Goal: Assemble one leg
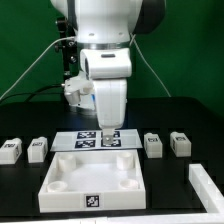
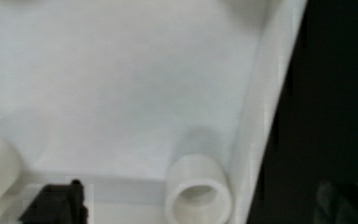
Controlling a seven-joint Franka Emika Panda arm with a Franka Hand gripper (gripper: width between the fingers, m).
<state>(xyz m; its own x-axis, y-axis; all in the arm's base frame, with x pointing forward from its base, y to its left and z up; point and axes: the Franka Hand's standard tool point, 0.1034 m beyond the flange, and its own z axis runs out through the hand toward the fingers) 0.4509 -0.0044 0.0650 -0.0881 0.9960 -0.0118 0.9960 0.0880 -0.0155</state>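
Over the back edge of the panel (image 1: pixel 95 172) the gripper (image 1: pixel 108 134) hangs low, close to the marker board (image 1: pixel 85 138). Its jaws look wide and empty: the wrist view shows two dark fingers (image 2: pixel 51 203), with only the panel and a socket (image 2: pixel 197 192) beneath. The closest leg (image 1: pixel 153 145) lies on the table (image 1: pixel 185 120) just beside the board at the exterior view's right. Another sits past it, and two more lie at the left. None is held. I'd say the reach for a leg has yet to start. Next the arm must move forward over the panel and come down.
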